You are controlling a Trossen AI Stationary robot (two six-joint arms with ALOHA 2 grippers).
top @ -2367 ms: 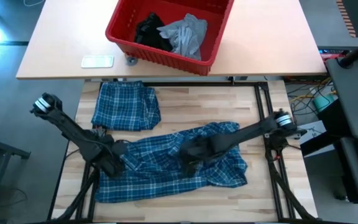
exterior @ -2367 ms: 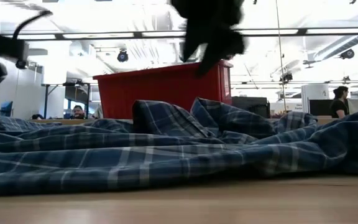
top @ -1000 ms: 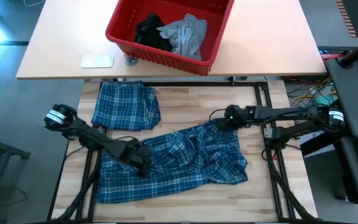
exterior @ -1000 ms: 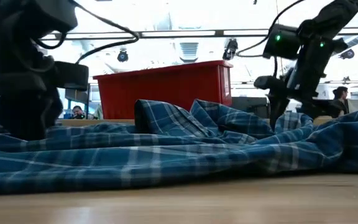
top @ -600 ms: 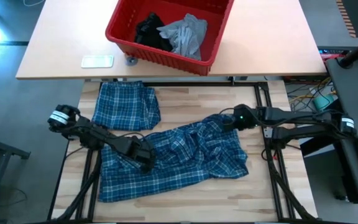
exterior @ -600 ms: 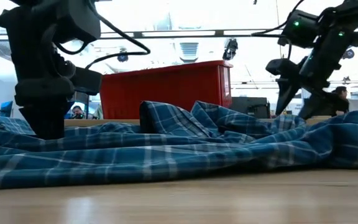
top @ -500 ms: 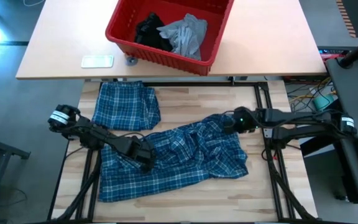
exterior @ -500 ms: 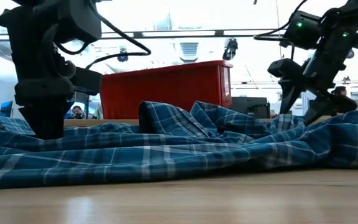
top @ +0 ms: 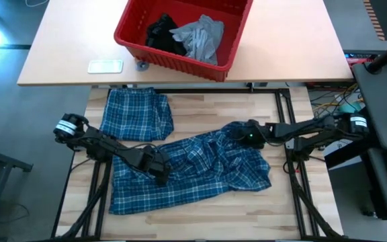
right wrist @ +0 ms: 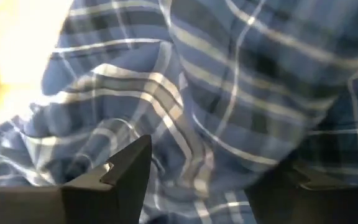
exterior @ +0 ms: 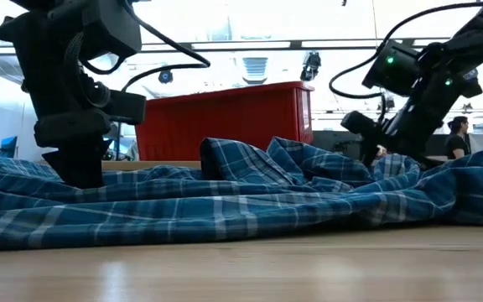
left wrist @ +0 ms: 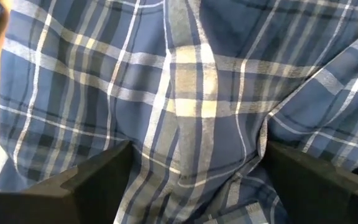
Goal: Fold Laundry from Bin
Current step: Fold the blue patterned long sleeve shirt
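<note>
- plaid shirt (top: pixel 187 171) is lying crumpled at desk (top: pixel 200 218) centre, 6 o'clock of bin (top: pixel 228 50).
- left pincer (top: pixel 158 172) is gaping wide over its 9 o'clock side; right pincer (top: pixel 242 136) is half-open at 2 o'clock, gripping nothing clearly.
- flattening seems underway; next, pinching edges and spreading.

A rumpled blue plaid shirt (exterior: pixel 250 197) is spread across the foreground. The left gripper (exterior: pixel 78 164) is pressed down onto it, the right gripper (exterior: pixel 374 151) is lowered onto its far folds. Between them, behind, a red bin (exterior: pixel 225 117) is seen.
</note>
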